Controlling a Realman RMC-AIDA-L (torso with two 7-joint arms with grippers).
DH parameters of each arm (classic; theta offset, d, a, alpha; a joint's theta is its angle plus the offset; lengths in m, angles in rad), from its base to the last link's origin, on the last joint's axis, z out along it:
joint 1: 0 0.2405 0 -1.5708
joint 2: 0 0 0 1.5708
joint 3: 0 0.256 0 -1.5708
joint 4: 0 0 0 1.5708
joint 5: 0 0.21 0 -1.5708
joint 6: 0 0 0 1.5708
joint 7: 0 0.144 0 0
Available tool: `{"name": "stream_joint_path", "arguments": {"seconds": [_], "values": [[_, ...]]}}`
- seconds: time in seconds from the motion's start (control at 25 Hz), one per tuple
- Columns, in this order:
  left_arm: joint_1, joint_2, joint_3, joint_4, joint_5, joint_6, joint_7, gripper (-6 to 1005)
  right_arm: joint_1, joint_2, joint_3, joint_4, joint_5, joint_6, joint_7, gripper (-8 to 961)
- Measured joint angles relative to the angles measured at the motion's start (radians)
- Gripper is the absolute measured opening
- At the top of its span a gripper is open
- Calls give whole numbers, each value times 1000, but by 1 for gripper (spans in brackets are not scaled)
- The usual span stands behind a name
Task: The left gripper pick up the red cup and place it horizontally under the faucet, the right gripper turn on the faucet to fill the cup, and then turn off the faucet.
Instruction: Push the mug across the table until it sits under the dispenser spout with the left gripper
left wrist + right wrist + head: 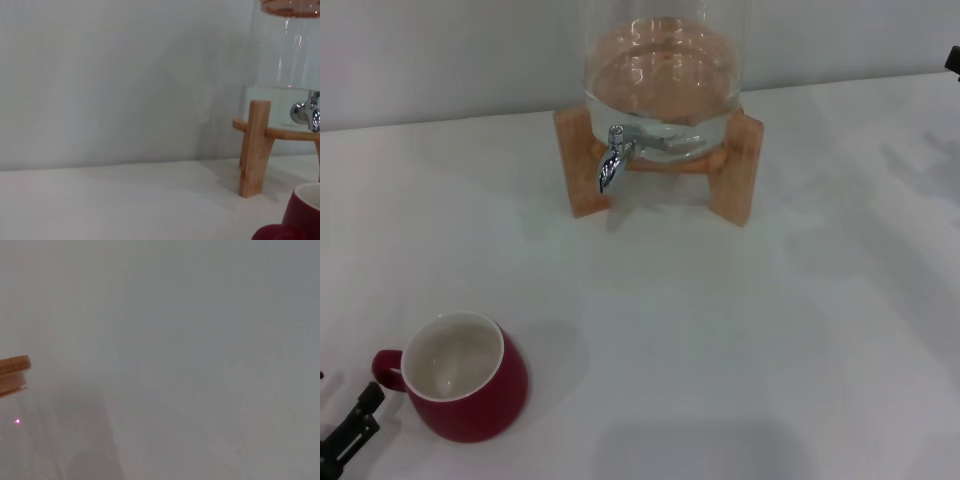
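Your left claw [350,432] sits just beside the handle of the red cup [465,390], which stands upright on the bench [740,340]; whether that claw is apart or together, I cannot tell. The faucet [613,160] is well beyond the cup. Your right claw [953,60] barely shows at the edge, state unclear.

Staged test bench of a laboratory kind rather than a lived-in kitchen. A bare white counter [770,330] meets a plain pale wall [125,75] with no fittings or decoration. The only furnishings are a glass dispenser jar [663,85] holding water on a wooden stand [735,180], with a chrome faucet [611,160], and one red cup [465,378] just beside the left pincer [345,440] at the counter's near edge.
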Motion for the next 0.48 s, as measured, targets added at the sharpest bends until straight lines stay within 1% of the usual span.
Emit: {"name": "stream_joint_path", "arguments": {"seconds": [0.48], "values": [[-27, 3, 2, -13, 5, 27, -3, 813, -6, 0, 1, 0, 1, 4, 0, 782]]}}
